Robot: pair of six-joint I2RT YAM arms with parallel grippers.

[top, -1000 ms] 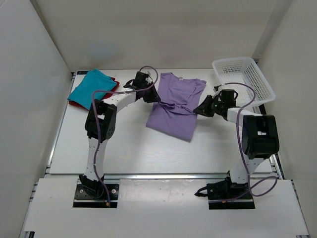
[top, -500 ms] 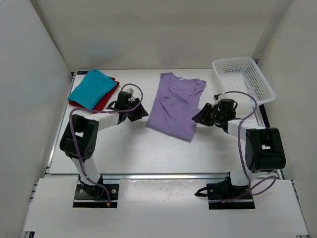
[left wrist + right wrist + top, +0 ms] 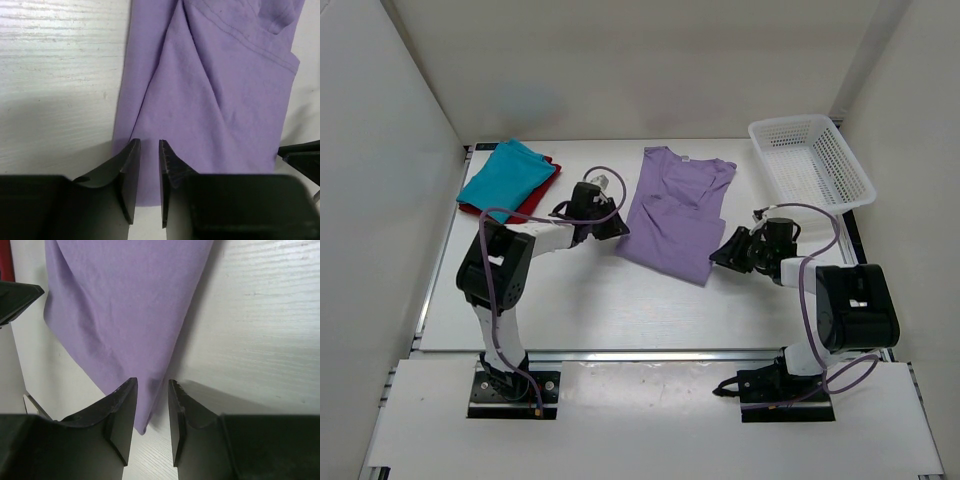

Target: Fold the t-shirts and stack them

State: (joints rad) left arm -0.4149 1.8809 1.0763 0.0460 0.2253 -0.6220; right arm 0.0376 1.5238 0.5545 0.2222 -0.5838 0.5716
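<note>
White tabletop (image 3: 620, 300), white walls on three sides, both arm bases at the near edge.

Lavender t-shirt (image 3: 675, 215) lies flat mid-table, collar toward the far wall, partly folded in on itself (a sleeve and a crease show across the body). All else is placed from it.

- Teal t-shirt (image 3: 505, 178): folded, well off its left side near the far-left corner of the table, lying on top of the dark red t-shirt (image 3: 532, 207), whose edges show beneath.
- White mesh basket (image 3: 845, 165): off its right side, at the far-right corner.
- Left gripper (image 3: 617, 228): low at its near-left corner. The overhead view does not show the jaws. The left wrist view does: fingers parted by a narrow slot, lavender cloth visible in the slot, tips over the hem; not clamped.
- Right gripper (image 3: 718, 255): low at its near-right corner. The right wrist view shows the fingers spread somewhat wider, the corner of the cloth lying under and between them, bare table on one side.

Each wrist view catches a black tip of the other gripper across the cloth. The right wrist view also catches a sliver of red at its top-left corner.
</note>
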